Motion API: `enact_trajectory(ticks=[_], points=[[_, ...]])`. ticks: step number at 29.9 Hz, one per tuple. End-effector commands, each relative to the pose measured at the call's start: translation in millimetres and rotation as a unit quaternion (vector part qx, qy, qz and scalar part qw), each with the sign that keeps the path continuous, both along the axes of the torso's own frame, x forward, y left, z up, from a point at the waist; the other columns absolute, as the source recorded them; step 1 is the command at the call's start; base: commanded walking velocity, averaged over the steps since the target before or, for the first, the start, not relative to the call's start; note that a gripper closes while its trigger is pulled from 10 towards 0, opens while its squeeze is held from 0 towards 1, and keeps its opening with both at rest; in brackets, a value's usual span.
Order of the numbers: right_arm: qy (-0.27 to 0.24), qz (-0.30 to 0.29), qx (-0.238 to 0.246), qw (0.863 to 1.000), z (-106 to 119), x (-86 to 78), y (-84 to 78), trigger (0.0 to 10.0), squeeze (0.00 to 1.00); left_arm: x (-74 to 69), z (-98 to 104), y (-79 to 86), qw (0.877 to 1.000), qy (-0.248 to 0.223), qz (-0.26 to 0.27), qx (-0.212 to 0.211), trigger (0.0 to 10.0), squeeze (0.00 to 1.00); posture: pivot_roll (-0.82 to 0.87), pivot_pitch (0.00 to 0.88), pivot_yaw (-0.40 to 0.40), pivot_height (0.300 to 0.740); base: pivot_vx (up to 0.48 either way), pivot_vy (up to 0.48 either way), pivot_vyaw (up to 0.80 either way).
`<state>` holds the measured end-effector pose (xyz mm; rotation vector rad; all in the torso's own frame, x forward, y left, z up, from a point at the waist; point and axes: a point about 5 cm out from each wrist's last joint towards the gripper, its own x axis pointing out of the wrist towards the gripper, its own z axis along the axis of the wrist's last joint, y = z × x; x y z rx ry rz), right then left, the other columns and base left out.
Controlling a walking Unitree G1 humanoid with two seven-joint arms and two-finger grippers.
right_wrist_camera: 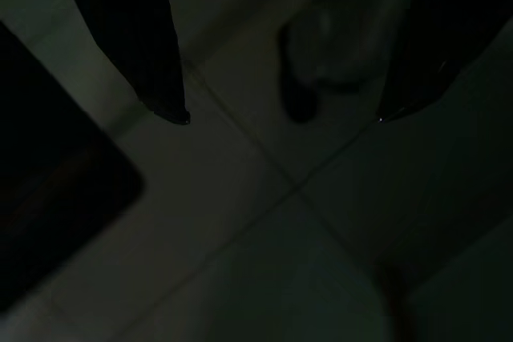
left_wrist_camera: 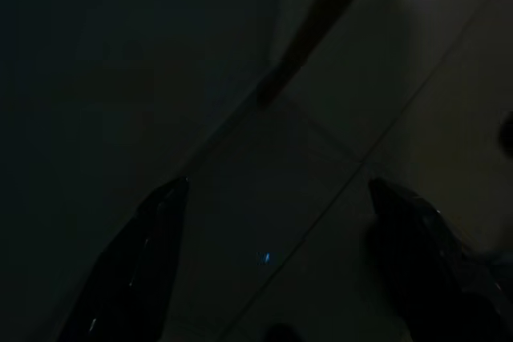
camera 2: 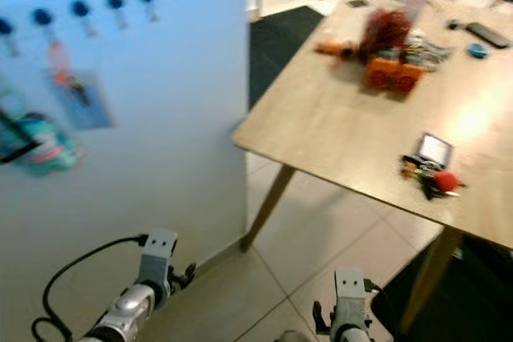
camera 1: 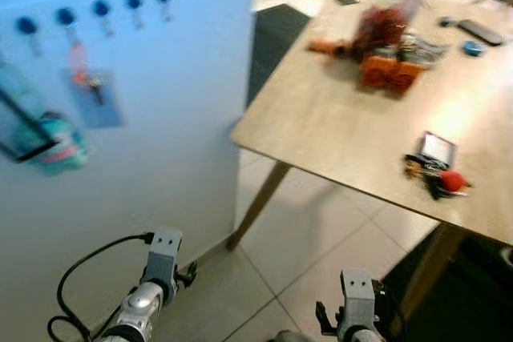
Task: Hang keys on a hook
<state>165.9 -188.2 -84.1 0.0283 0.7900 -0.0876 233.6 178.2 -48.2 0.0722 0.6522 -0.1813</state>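
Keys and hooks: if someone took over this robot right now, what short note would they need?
Left gripper and right gripper: both hang low over the floor tiles, fingers open, holding nothing.
Keys, with a red fob, lie near the front edge of the wooden table.
Blue hooks run in a row on the white panel to the left; one already carries a tag.
Done: nothing yet.
Left: reach the table, pick up the keys, hang them on a free hook.

Silver arms with grey wrist blocks (a black cable loops off the left arm (camera 1: 144, 298)).
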Motion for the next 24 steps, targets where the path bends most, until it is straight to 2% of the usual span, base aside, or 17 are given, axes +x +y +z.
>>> enact_trajectory(ticks=[1,12,17,24], points=[[0.009,-0.004,0.005,1.000,-2.7,-4.2,3.7,10.0,0.00,-9.3,-6.0,3.0,1.000,0.015,0.008,-0.003,10.0,0.00,0.07,0.038,0.000,0.740,0.000,0.000,-0.80],[0.006,0.001,0.008,1.000,-2.5,-3.1,8.0,10.0,0.00,-9.5,-6.4,1.3,1.000,0.015,0.003,0.002,10.0,0.00,0.06,0.042,0.004,0.740,0.000,0.000,-0.80],[0.005,0.006,0.003,1.000,-1.8,-1.9,6.7,10.0,0.00,-9.1,-6.0,-2.5,1.000,0.012,0.007,-0.018,10.0,0.00,0.06,0.041,0.002,0.740,0.000,0.000,-0.80],[-0.001,0.026,-0.001,1.000,-0.4,0.8,8.6,10.0,0.00,-10.4,-7.1,-5.0,1.000,0.014,0.004,-0.020,10.0,0.00,0.06,0.042,-0.003,0.740,0.000,0.000,-0.69]])
